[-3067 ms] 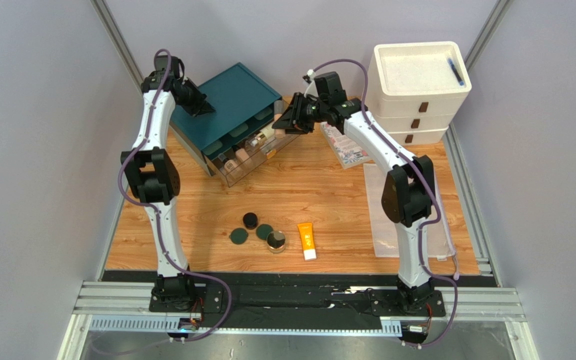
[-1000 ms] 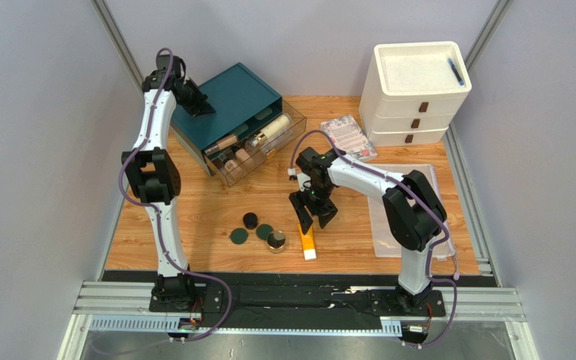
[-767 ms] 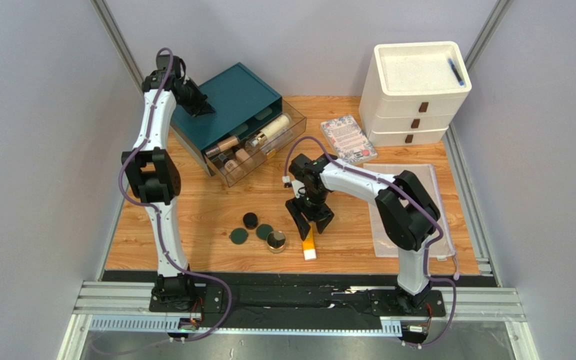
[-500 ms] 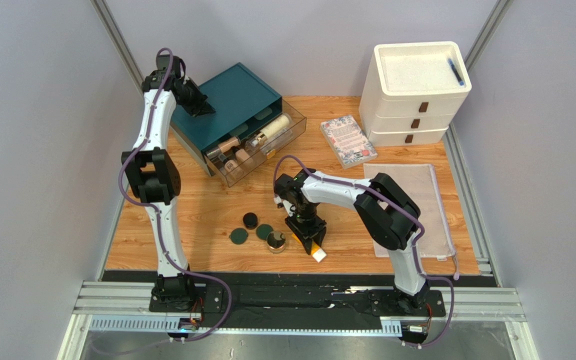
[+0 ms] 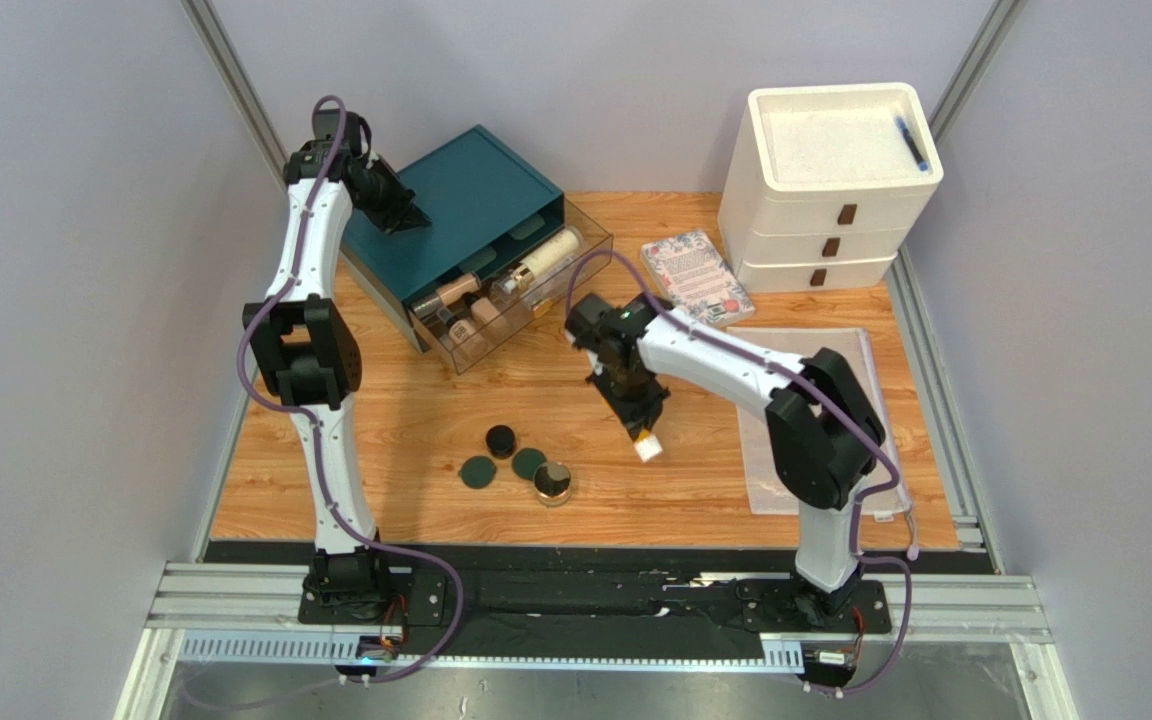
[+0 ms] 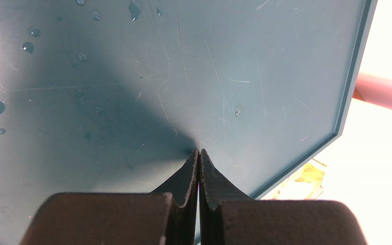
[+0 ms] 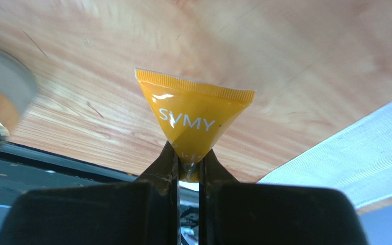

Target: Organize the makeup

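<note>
- A teal box-shaped drawer cabinet stands upper left of centre on the wooden table. Its clear plastic drawer juts toward the lower right, with beige bottles and tubes in it.
- A white three-drawer chest sits upper right, with a flat patterned booklet just to its lower left.
- A clear mesh pouch lies below the chest.
- Four round dark compacts cluster at lower centre.
- An orange white-capped tube hangs in the right gripper, between compacts and pouch.

Right hand pinches orange tube above table.
</note>
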{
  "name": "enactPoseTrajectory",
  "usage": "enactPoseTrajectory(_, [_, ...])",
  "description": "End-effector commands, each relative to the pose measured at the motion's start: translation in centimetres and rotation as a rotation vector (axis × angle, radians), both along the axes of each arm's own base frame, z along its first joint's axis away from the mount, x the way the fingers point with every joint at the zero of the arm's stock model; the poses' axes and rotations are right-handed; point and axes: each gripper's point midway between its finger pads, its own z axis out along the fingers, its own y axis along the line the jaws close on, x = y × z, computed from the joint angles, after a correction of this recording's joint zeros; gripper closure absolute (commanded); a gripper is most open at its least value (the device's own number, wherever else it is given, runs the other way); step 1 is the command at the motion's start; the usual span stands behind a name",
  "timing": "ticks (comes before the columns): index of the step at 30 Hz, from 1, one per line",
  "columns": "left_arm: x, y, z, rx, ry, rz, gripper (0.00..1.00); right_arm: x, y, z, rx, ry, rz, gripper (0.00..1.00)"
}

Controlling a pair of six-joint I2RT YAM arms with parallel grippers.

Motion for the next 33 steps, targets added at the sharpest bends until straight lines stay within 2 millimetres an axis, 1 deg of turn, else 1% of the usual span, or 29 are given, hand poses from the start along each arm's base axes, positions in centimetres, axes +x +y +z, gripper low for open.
enactPoseTrajectory(1, [-6.0, 0.8, -9.3, 0.083, 0.375, -0.031, 1.00, 6.4, 1.0, 7.7, 0.209, -0.217, -0.104, 1.00])
enactPoseTrajectory(2, [-6.0, 0.8, -9.3, 0.082, 0.375, -0.029, 1.00, 7.4, 1.3, 8.7, 0.246, -0.240, -0.122, 1.00])
enactPoseTrajectory(3, [-6.0, 0.8, -9.3, 0.082, 0.374, -0.029, 1.00, 9.5, 1.3, 10.6, 0.299, -0.290, -0.163, 1.00])
enactPoseTrajectory(5, [-6.0, 0.8, -9.3, 0.078, 0.374, -0.028, 1.00, 11.1, 2.3, 12.4, 0.398, -0.295, -0.204, 1.00])
enactPoseTrajectory(6, [-5.9, 0.7, -9.3, 0.078, 0.375, -0.028, 1.00, 13.2, 2.4, 14.5, 0.462, -0.343, -0.241, 1.00])
enactPoseTrajectory(8, [-5.9, 0.7, -9.4, 0.072, 0.376, -0.029, 1.00, 14.7, 3.7, 15.4, 0.555, -0.326, -0.277, 1.00])
enactPoseTrajectory(9, [-5.8, 0.7, -9.3, 0.072, 0.373, -0.028, 1.00, 16.5, 4.1, 17.5, 0.626, -0.369, -0.304, 1.00])
enactPoseTrajectory(10, [-5.7, 0.7, -9.3, 0.066, 0.370, -0.025, 1.00, 16.7, 5.4, 18.3, 0.714, -0.321, -0.336, 1.00])
enactPoseTrajectory(11, [-5.7, 0.6, -9.3, 0.064, 0.370, -0.028, 1.00, 18.4, 6.1, 18.2, 0.762, -0.312, -0.366, 1.00])
enactPoseTrajectory(12, [-5.7, 0.5, -9.3, 0.063, 0.372, -0.027, 1.00, 19.0, 6.9, 18.8, 0.813, -0.300, -0.382, 1.00])
enactPoseTrajectory(13, [-5.8, 0.6, -9.4, 0.064, 0.376, -0.026, 1.00, 20.0, 8.4, 20.0, 0.908, -0.268, -0.412, 1.00])
enactPoseTrajectory(15, [-5.9, 0.7, -9.4, 0.071, 0.382, -0.028, 1.00, 20.8, 9.9, 21.3, 0.996, -0.248, -0.431, 1.00])
enactPoseTrajectory(16, [-6.1, 0.7, -9.5, 0.077, 0.386, -0.030, 1.00, 20.8, 10.8, 22.2, 1.055, -0.222, -0.416, 1.00])
enactPoseTrajectory(17, [-6.2, 0.8, -9.5, 0.077, 0.388, -0.032, 1.00, 21.6, 11.9, 23.3, 1.131, -0.226, -0.436, 1.00])
enactPoseTrajectory(19, [-6.3, 0.8, -9.7, 0.083, 0.395, -0.031, 1.00, 22.3, 12.8, 23.2, 1.185, -0.186, -0.445, 1.00])
enactPoseTrajectory(20, [-6.2, 0.9, -9.6, 0.081, 0.392, -0.029, 1.00, 22.5, 13.5, 23.8, 1.213, -0.181, -0.447, 1.00])
enactPoseTrajectory(21, [-6.2, 0.8, -9.7, 0.078, 0.391, -0.029, 1.00, 23.0, 14.0, 22.4, 1.200, -0.153, -0.459, 1.00])
enactPoseTrajectory(22, [-6.2, 0.7, -9.7, 0.071, 0.392, -0.027, 1.00, 23.3, 14.2, 22.8, 1.209, -0.155, -0.456, 1.00])
enactPoseTrajectory(25, [-6.2, 0.7, -9.8, 0.070, 0.392, -0.025, 1.00, 23.7, 14.8, 20.9, 1.183, -0.123, -0.479, 1.00])
enactPoseTrajectory(26, [-6.2, 0.8, -9.8, 0.071, 0.392, -0.023, 1.00, 23.9, 15.0, 20.8, 1.190, -0.128, -0.477, 1.00])
enactPoseTrajectory(27, [-6.1, 0.7, -9.8, 0.070, 0.389, -0.024, 1.00, 23.8, 15.2, 20.2, 1.187, -0.108, -0.496, 1.00])
enactPoseTrajectory(29, [-6.2, 0.6, -9.8, 0.066, 0.392, -0.023, 1.00, 23.9, 15.7, 19.7, 1.202, -0.090, -0.497, 0.97])
enactPoseTrajectory(30, [-6.2, 0.6, -9.8, 0.064, 0.392, -0.020, 1.00, 24.0, 15.9, 19.6, 1.205, -0.084, -0.499, 0.95])
enactPoseTrajectory(31, [-6.1, 0.6, -9.8, 0.062, 0.391, -0.018, 1.00, 23.9, 16.0, 19.4, 1.208, -0.064, -0.501, 0.91])
enactPoseTrajectory(32, [-6.1, 0.5, -9.8, 0.059, 0.390, -0.019, 1.00, 23.9, 16.5, 18.7, 1.210, -0.043, -0.500, 0.85])
enactPoseTrajectory(33, [-6.0, 0.6, -9.8, 0.056, 0.389, -0.015, 1.00, 23.9, 16.6, 18.9, 1.218, -0.034, -0.494, 0.76])
